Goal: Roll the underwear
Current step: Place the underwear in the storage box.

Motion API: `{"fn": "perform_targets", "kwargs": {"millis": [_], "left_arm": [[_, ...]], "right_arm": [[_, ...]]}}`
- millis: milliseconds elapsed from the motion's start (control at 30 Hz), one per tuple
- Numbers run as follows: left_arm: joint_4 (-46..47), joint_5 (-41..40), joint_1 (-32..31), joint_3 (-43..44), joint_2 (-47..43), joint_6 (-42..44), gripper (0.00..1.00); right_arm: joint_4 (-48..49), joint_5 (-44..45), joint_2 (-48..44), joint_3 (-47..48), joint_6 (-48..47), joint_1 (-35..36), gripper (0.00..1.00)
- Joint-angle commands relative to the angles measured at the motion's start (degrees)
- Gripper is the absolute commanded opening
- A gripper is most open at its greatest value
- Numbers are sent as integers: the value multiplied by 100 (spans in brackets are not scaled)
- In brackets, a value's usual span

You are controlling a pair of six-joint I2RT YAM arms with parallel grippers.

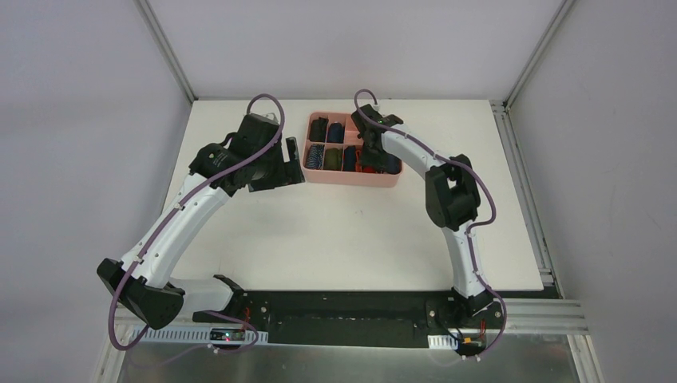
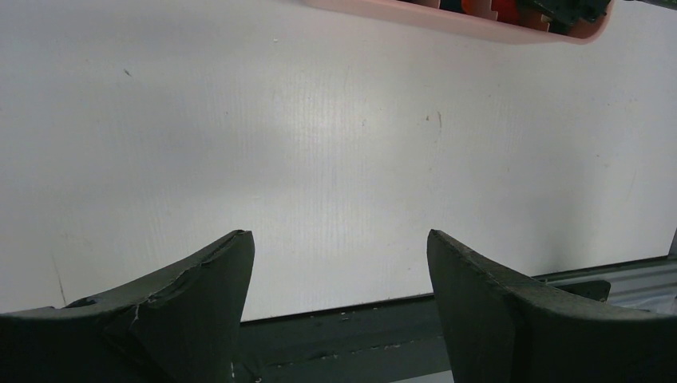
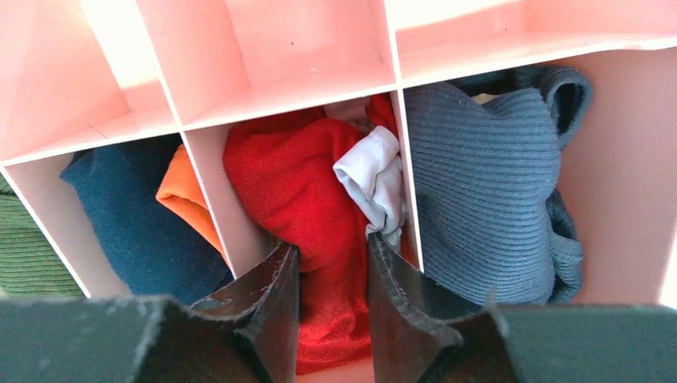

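The bright red underwear (image 3: pixel 295 175), with a white piece of band (image 3: pixel 371 171) showing, sits bunched in a middle compartment of the pink divided bin (image 3: pixel 287 92). My right gripper (image 3: pixel 334 255) reaches down into that compartment and its jaws are closed on the red cloth, which fills the gap between them. In the top view the right gripper (image 1: pixel 369 159) is inside the bin (image 1: pixel 351 180) at the far middle of the table. My left gripper (image 2: pixel 339 247) is open and empty above bare white table, just left of the bin (image 2: pixel 479 24); it also shows in the top view (image 1: pixel 287 171).
Neighbouring compartments hold a navy and orange roll (image 3: pixel 136 215), a grey-blue ribbed roll (image 3: pixel 487 183) and an olive green one (image 3: pixel 24 247). Thin pink dividers (image 3: pixel 403 159) stand close on both sides of my right fingers. The table's white top (image 2: pixel 335 311) lies under the left fingers.
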Motion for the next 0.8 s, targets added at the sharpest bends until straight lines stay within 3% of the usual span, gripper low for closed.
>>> {"fn": "perform_targets", "kwargs": {"millis": [0,67,233,333,467,767], "left_arm": [[-191,-50,16,-17,-186,-145,81],[-197,-67,16,-33,-212,-167,81],[-196,-77,13,7,-216,-209,82],[-211,-60,13,18,-224,-185,82],[-219,-59,16,-7,-250,-169,82],[-216,-69,16,-110,-302,-208,82]], "right_arm": [[-312,-59,181,-69,170,22,0],[-302,-89,111,-70,125,21,4],[-126,-154,-281,-64,-39,23,33],[-173,-171,-452,102,-56,26,37],[-236,-146,-656,232,-44,22,50],[-225,-124,-1103,123,-73,21,64]]}}
